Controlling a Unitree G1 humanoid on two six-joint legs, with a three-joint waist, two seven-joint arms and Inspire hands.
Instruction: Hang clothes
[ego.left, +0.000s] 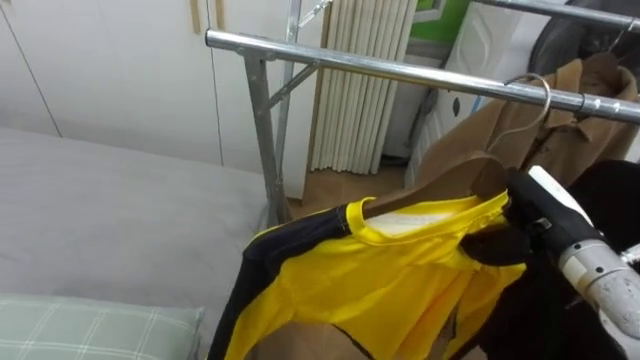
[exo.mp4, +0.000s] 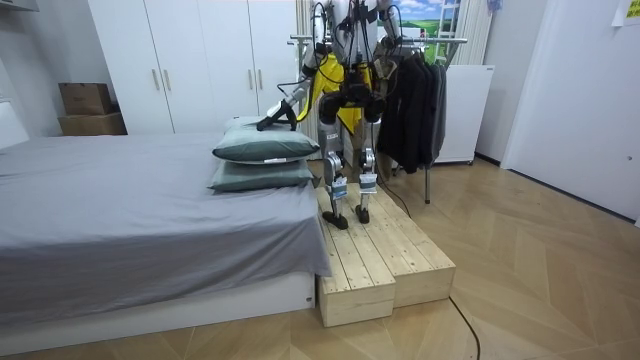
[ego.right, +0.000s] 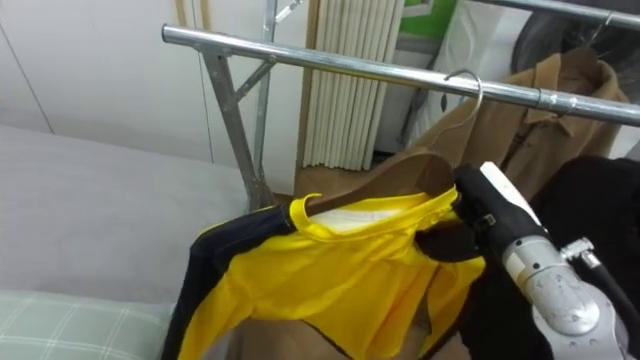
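**One yellow shirt at the rail, in the right hand's grip**

Both eye views show the yellow shirt (ego.left: 400, 275) close up. It has black sleeves and lies over a wooden hanger (ego.left: 478, 172). The hanger's wire hook (ego.left: 541, 90) reaches over the metal rail (ego.left: 380, 68) at 12 o'clock of the shirt; I cannot tell if it already rests there. The right hand (ego.left: 535, 205) comes in at 3 o'clock. Its dark fingers (ego.left: 495, 245) are curled and pinch the shirt's collar at the hanger's end.

From farther off, the room view shows the robot standing on a wooden platform (exo.mp4: 400, 255) just beside the bed (exo.mp4: 150, 210), facing the rack.

A brown coat (ego.left: 590, 90) hangs on a second rail, directly behind the hanger. A black garment (ego.left: 610, 190) hangs at 3 o'clock, partly behind the hand. The rack's upright post (ego.left: 265, 140) stands at 10 o'clock of the shirt.

The bed carries two stacked pillows (exo.mp4: 265, 148) near the robot. The eye views catch a checked pillow (ego.left: 90, 330) at 8 o'clock. In the room view, dark clothes (exo.mp4: 415, 110) fill the rack's far end, and cardboard boxes (exo.mp4: 88, 105) stand beside the white wardrobe (exo.mp4: 200, 60).
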